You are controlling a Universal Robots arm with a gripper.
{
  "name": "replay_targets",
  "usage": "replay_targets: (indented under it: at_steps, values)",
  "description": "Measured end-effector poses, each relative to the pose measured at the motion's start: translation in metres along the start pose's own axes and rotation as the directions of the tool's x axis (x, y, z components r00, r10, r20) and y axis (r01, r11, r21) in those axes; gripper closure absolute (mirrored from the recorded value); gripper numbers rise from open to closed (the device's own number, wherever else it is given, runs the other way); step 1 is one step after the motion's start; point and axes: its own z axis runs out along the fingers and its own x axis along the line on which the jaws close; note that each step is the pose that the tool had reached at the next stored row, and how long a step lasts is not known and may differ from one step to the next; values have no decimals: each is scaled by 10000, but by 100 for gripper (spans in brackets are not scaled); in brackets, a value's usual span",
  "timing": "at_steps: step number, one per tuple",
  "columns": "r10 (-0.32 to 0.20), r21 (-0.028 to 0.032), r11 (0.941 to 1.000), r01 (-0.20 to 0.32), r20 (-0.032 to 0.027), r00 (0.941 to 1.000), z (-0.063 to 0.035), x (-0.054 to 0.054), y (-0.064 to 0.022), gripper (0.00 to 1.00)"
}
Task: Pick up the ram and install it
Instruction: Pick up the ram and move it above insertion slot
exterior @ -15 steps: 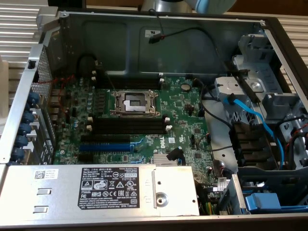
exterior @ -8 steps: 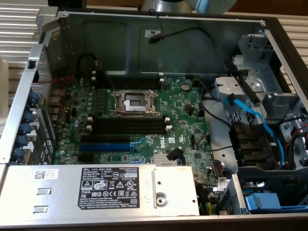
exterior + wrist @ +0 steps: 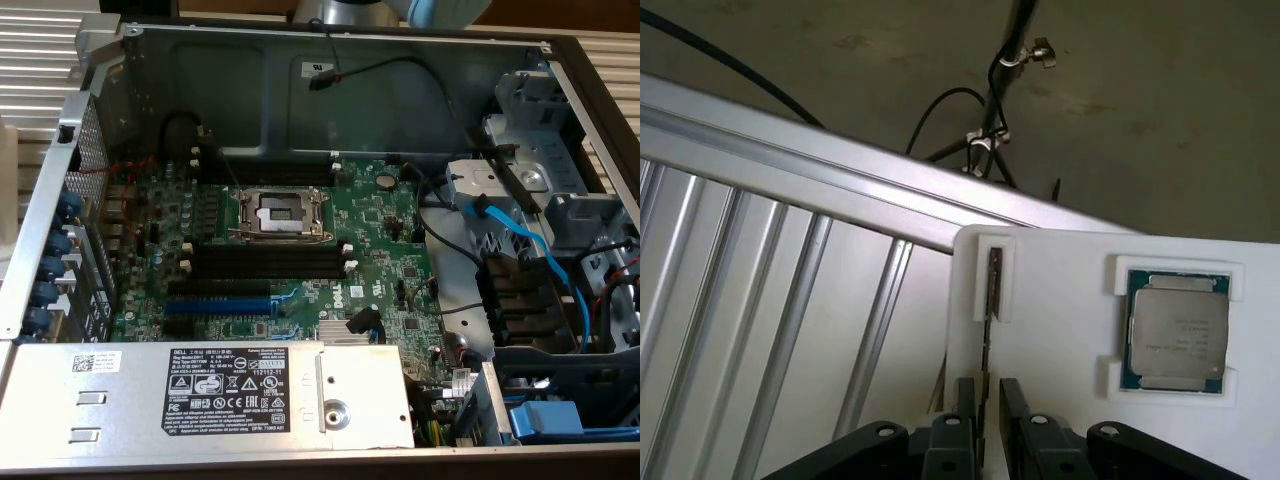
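Straddling the ram [image 3: 994, 282] edge-on w/ my gripper [image 3: 988, 386]: jaws apart, nothing clamped.

Ext view: case lies open, mobo [image 3: 380, 230] face-up. The black slots [image 3: 265, 262] w/ white end clips sit just beside the CPU socket [image 3: 278, 213], long axis running from the ext view's left to its right, no stick seated in them as far as I can tell. The blue slot [image 3: 215, 305] is next to them. Wrist view: the ram stands on edge in a narrow pocket of the white tray [image 3: 1060, 300], w/ the CPU [image 3: 1178, 335] in its own pocket well apart. The stick's long axis runs straight down the gap btwn my fingers [image 3: 966, 395], its near end already inside my jaws. One finger looks almost touching it, the other shows a clear gap. My read: its flat faces are turned toward my pads, so it's lined up, not gripped.
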Motion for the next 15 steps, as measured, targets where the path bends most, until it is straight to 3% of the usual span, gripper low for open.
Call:
replay_targets:
  at_steps: [12, 14, 15]
  values:
    - [-1, -4, 10000, 1, -10, 10000, -1, 3, 0, 76]
    - [-1, -4, 10000, 1, -10, 10000, -1, 3, 0, 85]
    - [-1, -4, 10000, 1, -10, 10000, -1, 3, 0, 85]
